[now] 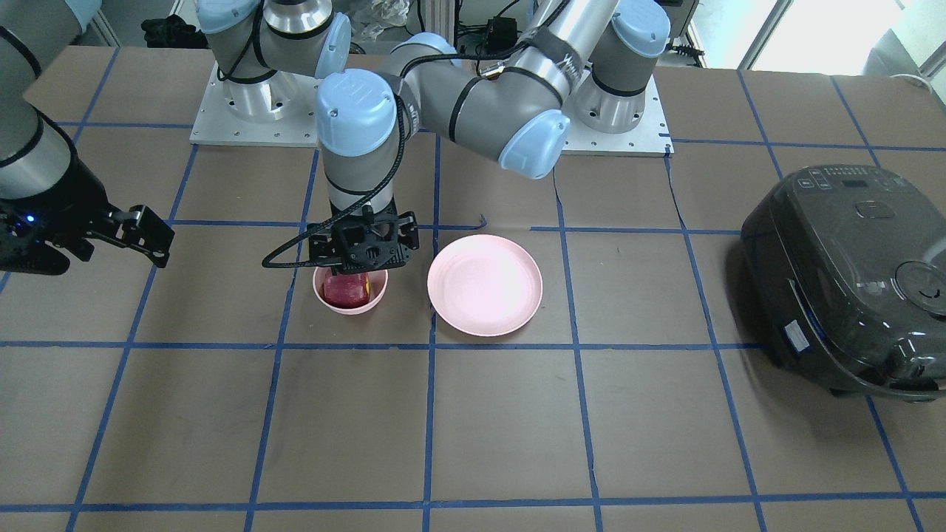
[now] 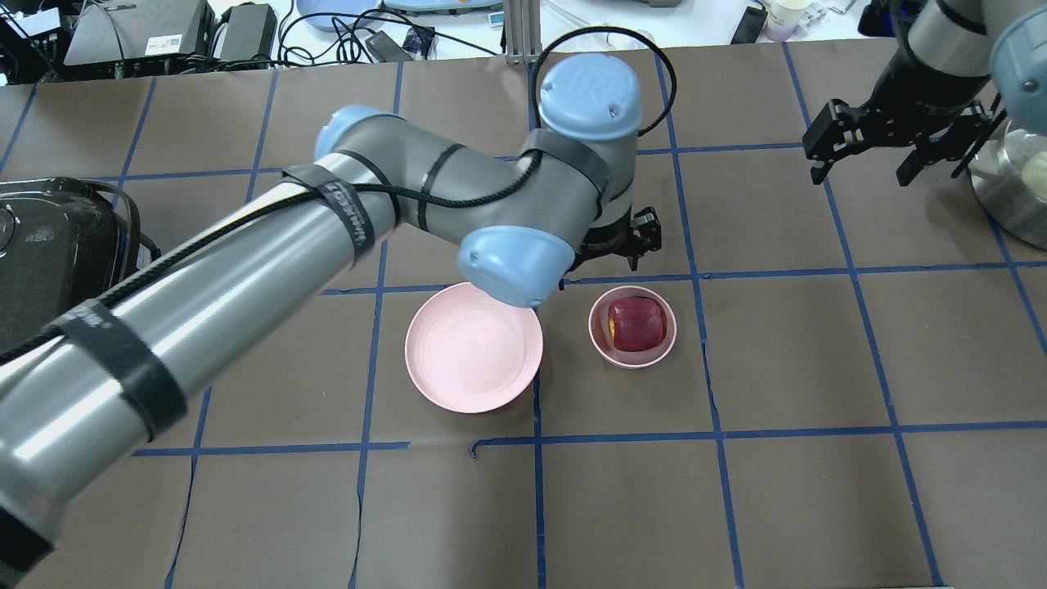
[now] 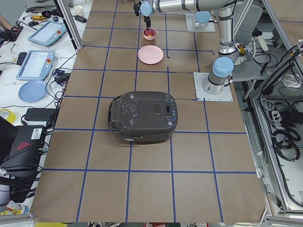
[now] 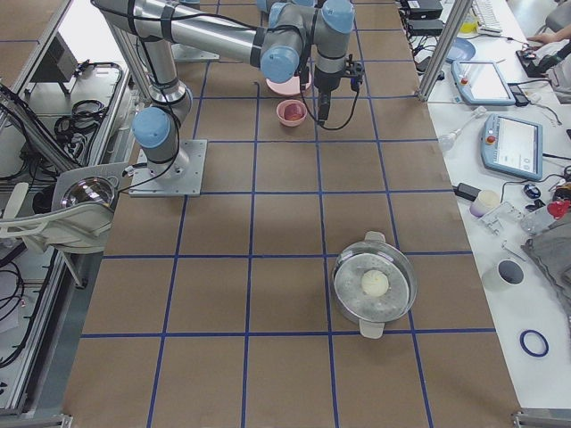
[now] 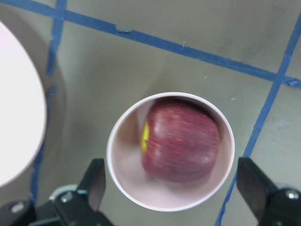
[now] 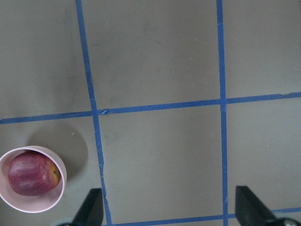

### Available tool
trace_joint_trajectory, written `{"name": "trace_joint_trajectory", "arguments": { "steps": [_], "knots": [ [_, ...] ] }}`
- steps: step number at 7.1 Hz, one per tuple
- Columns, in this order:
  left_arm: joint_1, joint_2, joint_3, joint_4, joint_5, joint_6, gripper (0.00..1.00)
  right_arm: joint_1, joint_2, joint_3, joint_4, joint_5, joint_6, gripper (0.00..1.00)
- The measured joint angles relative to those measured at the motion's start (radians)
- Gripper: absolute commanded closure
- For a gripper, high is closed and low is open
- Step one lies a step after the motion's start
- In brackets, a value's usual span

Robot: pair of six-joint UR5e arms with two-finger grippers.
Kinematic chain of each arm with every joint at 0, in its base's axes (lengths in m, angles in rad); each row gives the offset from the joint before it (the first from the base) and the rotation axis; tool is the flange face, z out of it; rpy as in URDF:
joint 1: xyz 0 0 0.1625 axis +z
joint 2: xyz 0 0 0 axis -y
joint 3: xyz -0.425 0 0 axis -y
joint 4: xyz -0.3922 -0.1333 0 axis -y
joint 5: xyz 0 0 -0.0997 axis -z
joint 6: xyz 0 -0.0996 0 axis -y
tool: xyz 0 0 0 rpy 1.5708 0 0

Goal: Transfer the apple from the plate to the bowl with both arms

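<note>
Your apple (image 2: 635, 322) lies inside the bowl (image 2: 631, 358), with a yellow patch on its side turned toward the plate (image 2: 474, 357). The plate stands just beside the bowl on the tabletop (image 2: 736, 491), and the two do not touch. The left gripper (image 1: 362, 250) hangs directly above the bowl, its jaws spread wide, one past each side of the rim, gripping nothing. The right gripper (image 2: 863, 164) hangs over the tabletop, well apart from both dishes, its jaws likewise wide and gripping nothing.

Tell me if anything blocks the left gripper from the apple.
Nothing visible does. The left gripper hangs open directly above the apple, which lies uncovered in the bowl.
</note>
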Motion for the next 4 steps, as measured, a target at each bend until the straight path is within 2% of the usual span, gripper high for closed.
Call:
{"name": "trace_joint_trajectory", "arguments": {
  "steps": [2,4],
  "knots": [
    [0.080,0.116,0.017,-0.082,0.003,0.214,0.00,0.088,-0.037,-0.044,0.051,0.004,0.009,0.00],
    [0.142,0.240,0.024,-0.168,0.018,0.356,0.00,0.191,-0.046,-0.045,0.059,0.000,0.048,0.00]
  ]
}}
